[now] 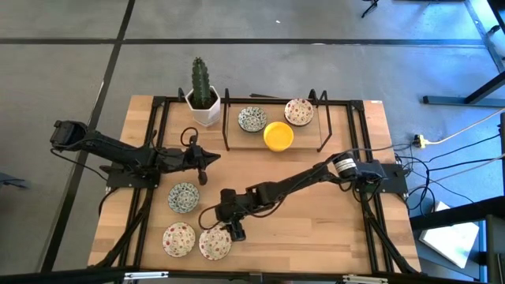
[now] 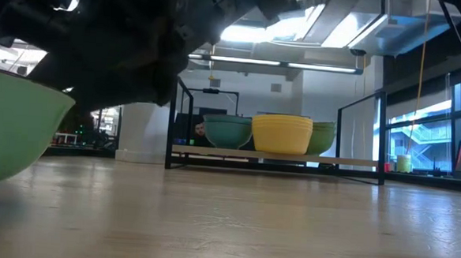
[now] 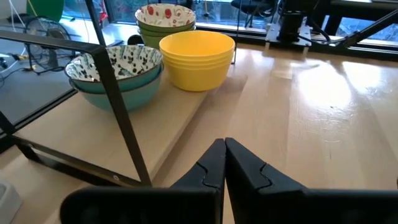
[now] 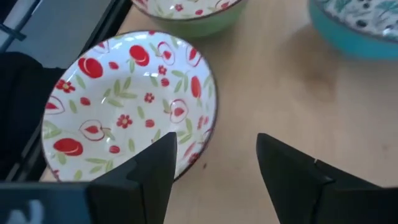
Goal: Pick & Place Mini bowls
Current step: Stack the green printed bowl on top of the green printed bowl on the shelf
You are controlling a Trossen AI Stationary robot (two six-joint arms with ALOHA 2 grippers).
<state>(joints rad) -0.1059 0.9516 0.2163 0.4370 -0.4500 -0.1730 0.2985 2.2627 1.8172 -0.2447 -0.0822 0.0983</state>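
While my right end effector (image 4: 211, 168) is hovering open, its nearer finger is overlapping the rim.
The red-speckled bowl (image 4: 127, 102) is lying just beside it (left end effector (image 3: 224, 165) is waiting closed, farther off).

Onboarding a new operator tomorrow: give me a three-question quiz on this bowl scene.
1. True or false: the left hand is open.
2. How many bowl stacks stand on the raised rack?
3. Which bowl is the open right hand nearest? A) yellow bowl stack B) red-fruit patterned bowl at the table's front edge C) blue-green patterned bowl

Key: 1 false, its fingers are shut together, holding nothing. 2 three. 3 B; one finger overlaps its rim in the right wrist view, with nothing gripped.
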